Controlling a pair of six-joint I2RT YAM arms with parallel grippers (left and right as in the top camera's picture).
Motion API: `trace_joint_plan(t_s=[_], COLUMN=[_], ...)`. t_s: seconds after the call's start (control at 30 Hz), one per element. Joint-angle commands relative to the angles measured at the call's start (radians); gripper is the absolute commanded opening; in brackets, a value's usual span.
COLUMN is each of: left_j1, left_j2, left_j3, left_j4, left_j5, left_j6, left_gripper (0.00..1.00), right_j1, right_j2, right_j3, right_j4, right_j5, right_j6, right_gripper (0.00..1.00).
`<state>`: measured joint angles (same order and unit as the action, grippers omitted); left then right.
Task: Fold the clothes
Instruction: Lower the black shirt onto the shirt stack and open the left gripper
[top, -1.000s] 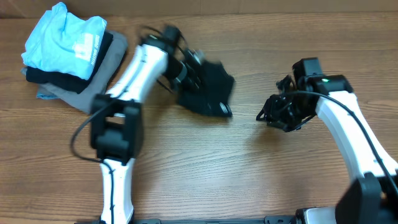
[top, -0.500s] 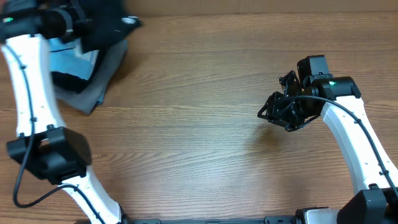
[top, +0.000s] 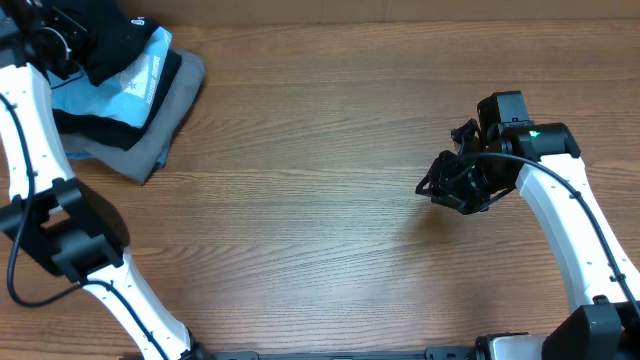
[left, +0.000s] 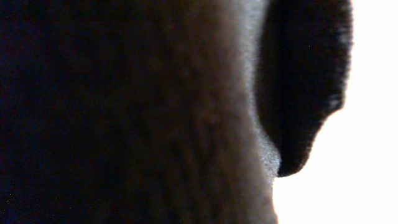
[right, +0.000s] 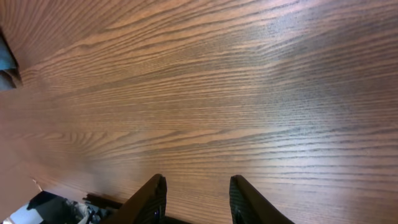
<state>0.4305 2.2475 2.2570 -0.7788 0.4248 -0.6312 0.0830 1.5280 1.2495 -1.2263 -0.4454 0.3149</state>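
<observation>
The table (top: 330, 200) is wood-grained, smooth, with a faint sheen. The stack on it is all soft matt cloth: the black polo shirt (top: 100, 45), the light blue shirt (top: 130, 85) with its flat white print, and the grey garment (top: 170, 110). The left arm (top: 25, 130) and right arm (top: 555, 200) have glossy white shells, the right gripper (right: 194, 199) has matt black fingers (right: 152, 199), and the dark fuzzy surface filling the left wrist view is perhaps the shirt's knit.
</observation>
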Motion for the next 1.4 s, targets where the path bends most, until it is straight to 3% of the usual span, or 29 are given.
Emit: trace_joint_plan(t_s=[0.0, 0.1, 0.2, 0.27, 0.37, 0.63, 0.73, 0.8, 0.87, 0.93, 1.07, 1.27, 1.37], left_j1=[-0.012, -0.013, -0.012, -0.009, 0.002, 0.01, 0.006, 0.002, -0.004, -0.006, -0.006, -0.011, -0.018], left_j2=[0.049, 0.064, 0.059, 0.045, -0.001, -0.181, -0.232, -0.24, -0.23, -0.201, -0.075, 0.081, 0.082], left_j3=[0.008, 0.008, 0.01, 0.011, 0.011, 0.011, 0.011, 0.011, 0.01, 0.009, 0.009, 0.009, 0.011], left_j4=[0.04, 0.016, -0.05, -0.117, -0.208, -0.365, -0.385, -0.349, -0.294, -0.236, -0.16, -0.263, -0.298], left_j5=[-0.014, -0.008, -0.011, -0.061, -0.145, -0.245, -0.299, -0.335, -0.349, -0.36, -0.355, -0.33, -0.365], left_j6=[-0.046, -0.044, 0.011, 0.035, 0.091, 0.221, 0.243, 0.252, 0.28, 0.295, 0.295, 0.405, 0.443], left_gripper=[0.04, 0.13, 0.48, 0.61, 0.72, 0.8, 0.89, 0.85, 0.5, 0.04, 0.07, 0.36, 0.46], right_j1=[-0.004, -0.004, -0.004, -0.004, -0.004, -0.004, -0.004, -0.004, -0.004, -0.004, -0.004, -0.004, -0.004], right_j2=[-0.006, -0.006, -0.006, -0.006, -0.006, -0.006, -0.006, -0.006, -0.006, -0.006, -0.006, -0.006, -0.011], right_j3=[0.014, 0.014, 0.014, 0.014, 0.014, 0.014, 0.014, 0.014, 0.014, 0.014, 0.014, 0.014, 0.014], right_j4=[-0.008, -0.011, -0.006, -0.003, -0.002, 0.023, 0.031, 0.035, 0.039, 0.039, 0.035, 0.0, 0.003], right_j5=[-0.003, -0.002, 0.0, 0.0, 0.0, 0.0, 0.0, 0.0, 0.0, -0.001, -0.022, -0.036, -0.032], right_j6=[0.004, 0.003, 0.003, 0.004, 0.003, 0.004, 0.004, 0.004, 0.004, 0.005, 0.034, 0.052, 0.021], right_gripper=[0.36, 0.36, 0.37, 0.37, 0.37, 0.38, 0.38, 0.38, 0.38, 0.38, 0.37, 0.35, 0.34])
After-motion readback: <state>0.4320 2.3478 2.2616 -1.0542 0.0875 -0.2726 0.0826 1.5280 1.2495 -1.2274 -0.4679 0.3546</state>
